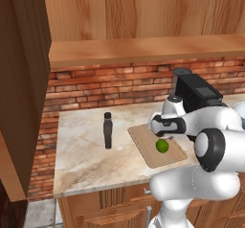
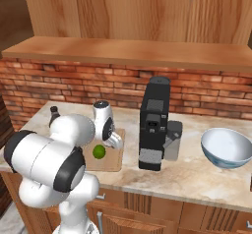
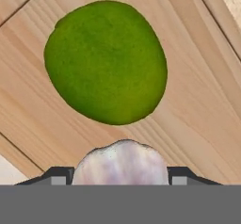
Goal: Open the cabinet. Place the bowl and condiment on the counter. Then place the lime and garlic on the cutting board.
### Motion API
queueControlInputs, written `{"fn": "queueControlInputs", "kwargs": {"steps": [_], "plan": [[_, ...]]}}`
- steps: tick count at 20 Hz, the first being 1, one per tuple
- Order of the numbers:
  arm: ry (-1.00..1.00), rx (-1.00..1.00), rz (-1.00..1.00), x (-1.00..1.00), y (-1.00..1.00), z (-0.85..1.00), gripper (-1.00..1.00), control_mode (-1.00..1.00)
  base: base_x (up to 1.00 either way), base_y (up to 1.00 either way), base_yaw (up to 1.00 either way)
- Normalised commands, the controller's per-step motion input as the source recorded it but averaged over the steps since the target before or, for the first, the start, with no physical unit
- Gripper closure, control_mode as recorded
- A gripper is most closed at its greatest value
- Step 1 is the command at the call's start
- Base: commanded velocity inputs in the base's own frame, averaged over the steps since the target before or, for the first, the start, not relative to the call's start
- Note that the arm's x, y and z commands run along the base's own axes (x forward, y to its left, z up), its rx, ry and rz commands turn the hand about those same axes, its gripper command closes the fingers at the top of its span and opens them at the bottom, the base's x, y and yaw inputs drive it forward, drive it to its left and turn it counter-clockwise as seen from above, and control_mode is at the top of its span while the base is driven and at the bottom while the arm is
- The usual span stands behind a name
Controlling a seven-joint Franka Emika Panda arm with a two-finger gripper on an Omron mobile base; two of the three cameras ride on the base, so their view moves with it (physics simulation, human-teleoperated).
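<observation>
From the left base view, your gripper (image 1: 165, 135) hangs low over the cutting board (image 1: 149, 149), right beside the lime (image 1: 162, 146); the condiment (image 1: 108, 130) stands apart on the worktop (image 1: 81, 155).

From the right base view, the bowl (image 2: 227, 147) sits beyond the coffee machine (image 2: 154, 124), so only the garlic remains.

In the hand view, the jaws hold the garlic (image 3: 121, 163), with the lime just ahead. Release too close and the bulb may knock the lime rolling off the board, or roll itself.
</observation>
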Motion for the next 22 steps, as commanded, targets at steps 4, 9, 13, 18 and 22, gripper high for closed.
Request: {"fn": "queueControlInputs", "kwargs": {"steps": [4, 9, 13, 18, 22], "plan": [[0.00, 0.00, 0.03, 0.23, 0.00, -0.14, 1.00, -1.00, 0.00, 0.00, 0.00], [0.00, 0.00, 0.02, 0.30, 0.00, -0.15, 1.00, -1.00, 0.00, 0.00, 0.00], [0.00, 0.00, 0.01, 0.27, 0.05, -0.10, 1.00, -1.00, 0.00, 0.00, 0.00], [0.00, 0.00, 0.01, 0.12, 0.04, -0.05, -1.00, -1.00, 0.00, 0.00, 0.00], [-0.01, 0.00, 0.03, 0.00, 0.01, 0.01, -1.00, -1.00, 0.00, 0.00, 0.00]]}}
